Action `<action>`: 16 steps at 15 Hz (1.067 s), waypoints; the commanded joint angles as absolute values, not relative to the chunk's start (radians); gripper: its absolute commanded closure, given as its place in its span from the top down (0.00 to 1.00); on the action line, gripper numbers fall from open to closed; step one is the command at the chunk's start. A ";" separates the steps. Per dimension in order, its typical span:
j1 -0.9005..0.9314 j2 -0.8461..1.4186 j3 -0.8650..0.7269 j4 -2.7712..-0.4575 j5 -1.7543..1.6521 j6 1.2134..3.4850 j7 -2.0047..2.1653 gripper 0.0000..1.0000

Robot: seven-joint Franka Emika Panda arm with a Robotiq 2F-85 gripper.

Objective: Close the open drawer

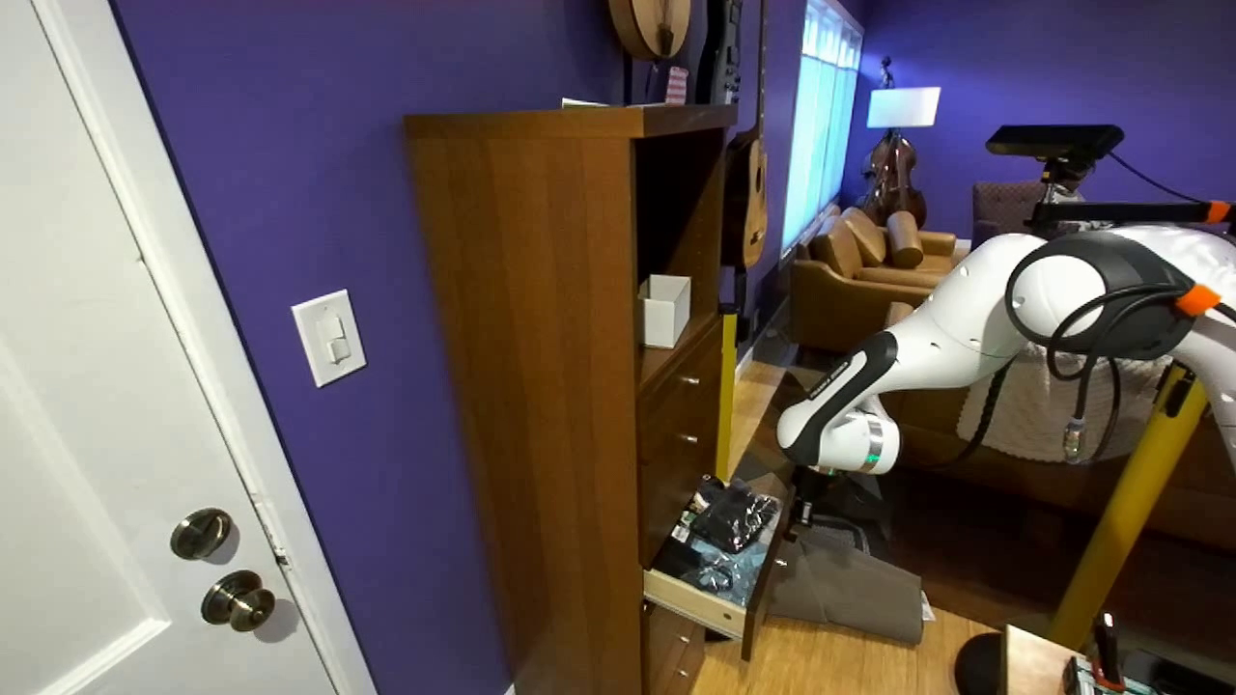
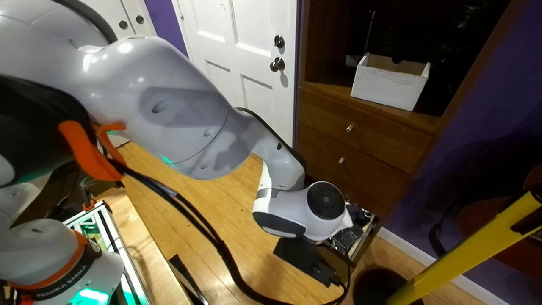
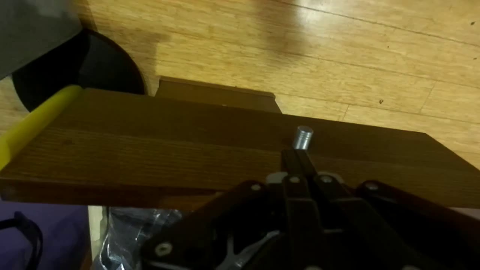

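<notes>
Brown wood drawer sticks out of tall wood cabinet, lower ctr of frame in an exterior view, pale side wall showing, w/ dark items in clear plastic bags inside. Two drawers above it sit flush. End effector is closed, fingers together, just R of ctr, lower half of wrist view, over drawer's front panel; silver cyl. knob just beside the tips, can't tell if touching. White Panda arm extends from R edge of frame in an exterior view. White open-top box on cabinet shelf, seen in both exterior views. Yellow post lower R; light switch on purple wall, L of ctr.
</notes>
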State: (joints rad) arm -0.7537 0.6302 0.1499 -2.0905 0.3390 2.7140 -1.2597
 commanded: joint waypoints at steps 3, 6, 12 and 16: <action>-0.911 0.742 0.342 -2.013 0.480 2.806 -1.444 0.00; -0.970 0.814 0.431 -1.966 0.505 2.855 -1.497 0.00; -1.086 0.962 0.600 -1.893 0.454 2.947 -1.557 0.00; -1.145 1.029 0.673 -1.867 0.391 2.975 -1.564 0.00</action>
State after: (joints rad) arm -1.0836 0.9528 0.6083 -1.9032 0.4474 2.9496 -1.5437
